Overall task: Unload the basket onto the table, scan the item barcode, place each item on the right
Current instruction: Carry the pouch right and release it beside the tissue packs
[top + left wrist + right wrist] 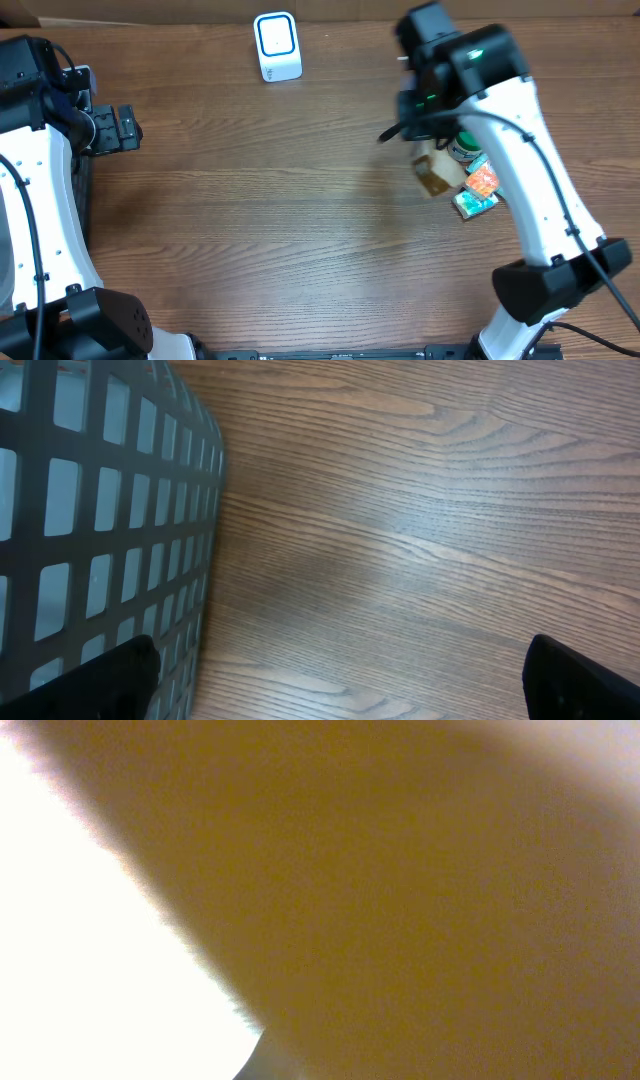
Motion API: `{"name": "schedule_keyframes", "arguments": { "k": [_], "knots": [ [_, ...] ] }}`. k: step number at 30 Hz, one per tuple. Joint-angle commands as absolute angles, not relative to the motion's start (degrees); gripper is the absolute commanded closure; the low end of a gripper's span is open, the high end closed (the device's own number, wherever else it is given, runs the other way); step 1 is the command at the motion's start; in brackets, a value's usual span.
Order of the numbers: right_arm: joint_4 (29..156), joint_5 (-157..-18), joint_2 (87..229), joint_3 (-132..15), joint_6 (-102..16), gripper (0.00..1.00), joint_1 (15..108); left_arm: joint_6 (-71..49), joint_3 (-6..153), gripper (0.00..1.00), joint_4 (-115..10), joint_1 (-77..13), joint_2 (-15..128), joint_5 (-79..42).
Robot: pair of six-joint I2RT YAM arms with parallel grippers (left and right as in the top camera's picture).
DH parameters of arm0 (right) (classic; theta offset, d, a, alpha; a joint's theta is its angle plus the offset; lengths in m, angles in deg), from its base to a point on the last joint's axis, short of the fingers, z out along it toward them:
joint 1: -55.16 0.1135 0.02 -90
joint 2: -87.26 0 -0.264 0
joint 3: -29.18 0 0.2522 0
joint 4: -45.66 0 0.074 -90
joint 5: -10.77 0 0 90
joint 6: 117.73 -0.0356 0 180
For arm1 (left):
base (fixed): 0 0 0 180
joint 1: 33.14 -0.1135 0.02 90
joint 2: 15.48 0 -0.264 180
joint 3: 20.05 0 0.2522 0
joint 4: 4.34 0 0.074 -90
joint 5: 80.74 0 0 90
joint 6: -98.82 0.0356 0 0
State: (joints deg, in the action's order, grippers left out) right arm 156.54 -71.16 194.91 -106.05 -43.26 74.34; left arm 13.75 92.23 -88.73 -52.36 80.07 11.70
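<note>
The brown wooden tabletop (250, 200) has thin, dark wavy lines. The small white plastic scanner (277, 45) has a blue ring. Beside the small tan paper bag (435, 175) are an orange packet (483, 180) and a green packet (472, 203). The grey plastic basket (60, 442) has square holes.

White scanner (277, 46) on wooden table (300, 230)

White shells are worn by left arm (32, 205) and right arm (520, 170); joints and bases are moulded black. Black cables (548, 165) are run along the links. A green light (472, 53) is lit on the right wrist housing. Matte black fingers (110, 680) are seen on the left gripper (345, 685).
</note>
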Motion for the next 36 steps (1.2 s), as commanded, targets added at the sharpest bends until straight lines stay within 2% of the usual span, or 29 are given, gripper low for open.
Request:
{"name": "schedule_keyframes", "arguments": {
  "k": [1,11,15,20,25,27,31,36],
  "knots": [
    [156.5,-72.9,194.7,-103.7,-49.3,0.96,69.4,15.0,92.8,0.00,-88.5,-52.2,79.8,12.2],
    [155.7,-72.3,194.7,-96.2,-53.2,0.96,55.7,15.0,92.8,0.01,-88.5,-52.2,79.8,12.2],
    [155.1,-67.2,194.7,-91.3,-53.2,0.96,51.5,15.0,92.8,0.00,-88.5,-52.2,79.8,12.2],
    [151.2,-57.8,194.7,-83.6,-53.2,0.96,49.3,15.0,92.8,0.00,-88.5,-52.2,79.8,12.2],
    [144.8,-55.3,194.7,-77.5,-51.8,0.96,49.3,15.0,92.8,0.00,-88.5,-52.2,79.8,12.2],
    [143.1,-55.3,194.7,-75.7,-51.5,0.86,49.3,15.0,92.8,0.00,-88.5,-52.2,79.8,12.2],
    [141.7,-55.7,194.7,-74.5,-51.5,0.76,49.3,15.0,92.8,0.00,-88.5,-52.2,79.8,12.2],
    [138.8,-61.3,194.7,-74.5,-51.5,0.74,49.3,15.0,92.8,0.00,-88.5,-52.2,79.8,12.2]
  ]
}}
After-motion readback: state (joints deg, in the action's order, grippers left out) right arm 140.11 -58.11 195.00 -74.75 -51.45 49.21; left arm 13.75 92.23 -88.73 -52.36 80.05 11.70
